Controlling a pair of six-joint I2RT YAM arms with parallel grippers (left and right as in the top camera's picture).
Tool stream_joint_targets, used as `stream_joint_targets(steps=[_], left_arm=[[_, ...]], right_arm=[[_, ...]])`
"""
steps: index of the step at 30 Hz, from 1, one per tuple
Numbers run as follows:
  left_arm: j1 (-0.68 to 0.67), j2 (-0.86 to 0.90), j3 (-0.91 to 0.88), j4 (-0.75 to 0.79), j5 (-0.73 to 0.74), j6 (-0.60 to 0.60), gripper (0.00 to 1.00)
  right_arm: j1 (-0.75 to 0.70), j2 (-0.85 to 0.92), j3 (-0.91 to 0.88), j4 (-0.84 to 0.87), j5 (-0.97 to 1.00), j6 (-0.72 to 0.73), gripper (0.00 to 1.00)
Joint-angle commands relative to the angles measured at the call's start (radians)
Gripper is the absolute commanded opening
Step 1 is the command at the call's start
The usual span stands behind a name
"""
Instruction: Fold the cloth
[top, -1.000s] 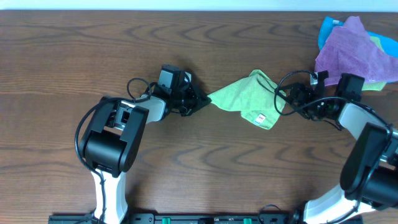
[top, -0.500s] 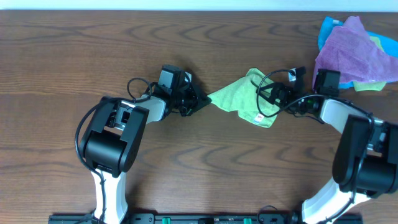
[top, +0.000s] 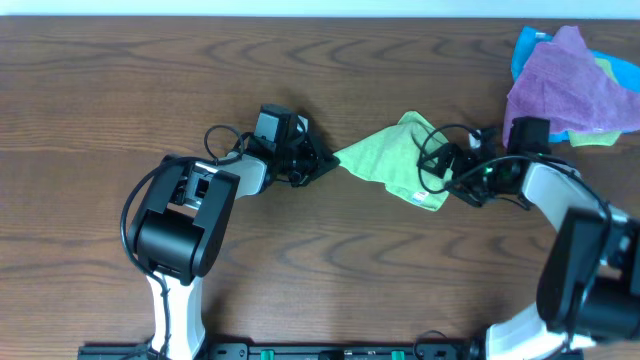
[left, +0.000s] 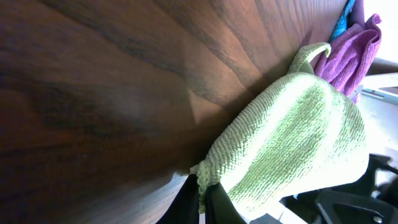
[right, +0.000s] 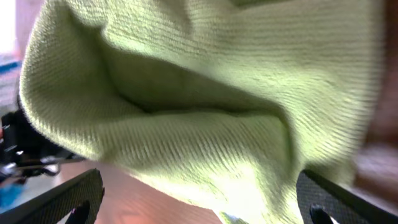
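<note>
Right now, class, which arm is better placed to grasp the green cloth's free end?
Right. The right gripper stands open at the free end of the cloth; the left gripper is shut on the opposite corner.

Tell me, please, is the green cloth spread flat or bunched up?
Bunched up: the cloth forms a rumpled, layered triangle, one corner pinched in the shut left gripper.

The overhead view looks straight down from high above, taking in a wide stretch of worktop (top: 100, 80). The left wrist view skims low along the wood, close to the lime-green cloth (left: 292, 143). The right wrist view sits nearly against that cloth, which all three share.
</note>
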Motion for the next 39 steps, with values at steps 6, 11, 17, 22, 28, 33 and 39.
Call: stream_joint_targets(steps=[6,11,17,22,28,33,39], left_arm=[[0.004,0.022,-0.015,-0.002,-0.026,0.03,0.06],[0.004,0.022,-0.015,-0.002,-0.037,0.041,0.06],[0.006,0.022,-0.015,-0.005,-0.042,0.048,0.06],[0.013,0.022,-0.015,-0.006,-0.041,0.048,0.06],[0.05,0.022,-0.015,-0.006,-0.041,0.048,0.06],[0.091,0.022,-0.015,-0.006,-0.042,0.078,0.06],[0.135,0.022,-0.015,-0.01,-0.021,0.093,0.06]], right_arm=[[0.008,-0.111,-0.001,-0.11,0.124,0.126,0.99],[0.021,-0.114,-0.04,-0.066,0.073,0.202,0.99],[0.027,-0.114,-0.281,0.356,-0.161,0.374,0.99],[0.025,-0.162,-0.389,0.513,-0.223,0.491,0.99],[0.027,-0.408,-0.391,0.426,-0.093,0.548,0.99],[0.068,-0.457,-0.431,0.425,-0.045,0.631,0.99],[0.191,-0.457,-0.497,0.547,0.03,0.774,0.99]])
